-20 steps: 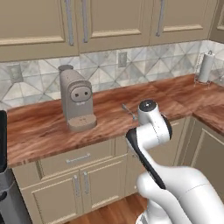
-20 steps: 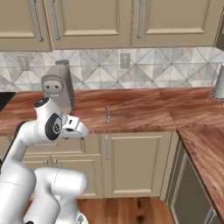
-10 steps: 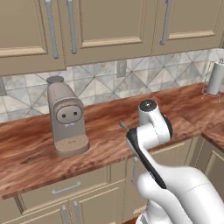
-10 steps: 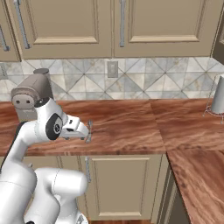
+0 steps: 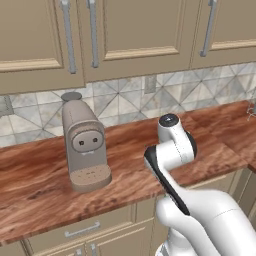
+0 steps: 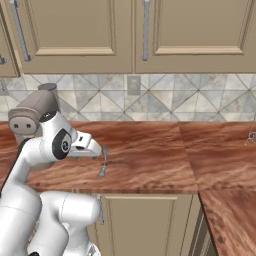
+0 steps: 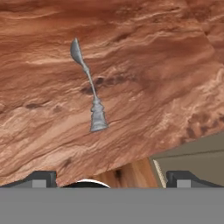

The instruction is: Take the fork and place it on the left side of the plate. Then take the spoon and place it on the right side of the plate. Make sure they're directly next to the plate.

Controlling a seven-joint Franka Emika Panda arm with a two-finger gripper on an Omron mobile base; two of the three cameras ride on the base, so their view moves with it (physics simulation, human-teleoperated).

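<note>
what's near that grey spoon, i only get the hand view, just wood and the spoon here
Observer: In the right base view the spoon lies near the front edge of the wooden counter, just ahead of the tool.
Operator: is the tool holding anything
Observer: No. Its fingertips stand wide apart at the bottom of the hand view, with nothing between them.
Operator: anything else on that counter
Observer: A beige coffee machine stands to the arm's left in the left base view, back toward the tiled wall.
</note>
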